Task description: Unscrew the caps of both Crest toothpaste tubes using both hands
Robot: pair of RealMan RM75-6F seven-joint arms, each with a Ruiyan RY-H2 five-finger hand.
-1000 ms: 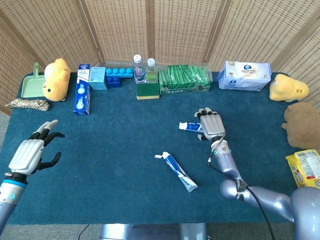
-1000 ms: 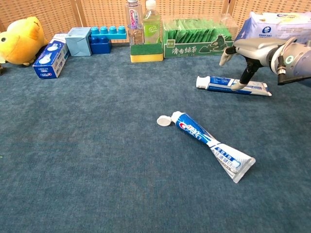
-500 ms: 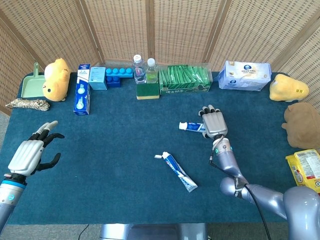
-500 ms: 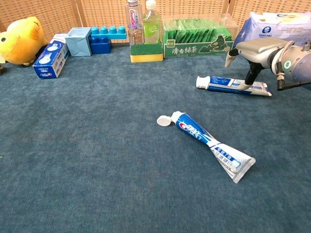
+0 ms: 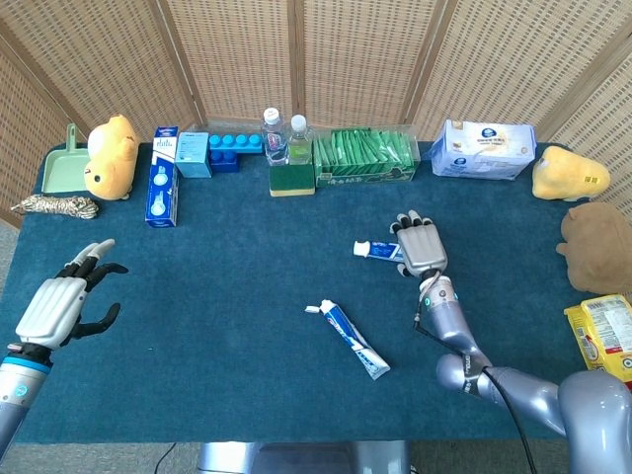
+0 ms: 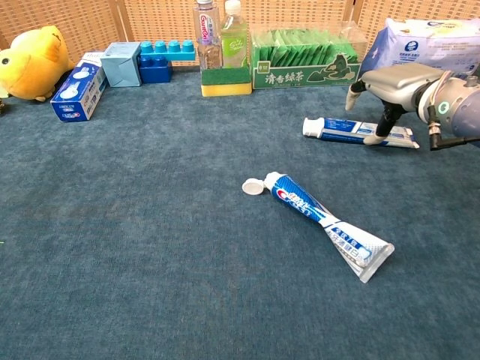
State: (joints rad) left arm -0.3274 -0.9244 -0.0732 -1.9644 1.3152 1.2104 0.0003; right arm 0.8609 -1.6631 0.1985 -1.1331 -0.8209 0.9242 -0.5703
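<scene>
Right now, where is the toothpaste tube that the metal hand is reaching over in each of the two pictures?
Head view: the far toothpaste tube lies right of centre, cap pointing left, mostly under the right hand.
Chest view: the same tube lies at upper right, with the hand above it.
Shared landmark: the green tea box stands just behind it in both.

Back row: blue blocks (image 5: 234, 148), 2 bottles (image 5: 285, 136), green tea box (image 5: 363, 158).

Both hands (left (image 5: 61, 301), right (image 5: 421, 245)) spread-fingered
</scene>
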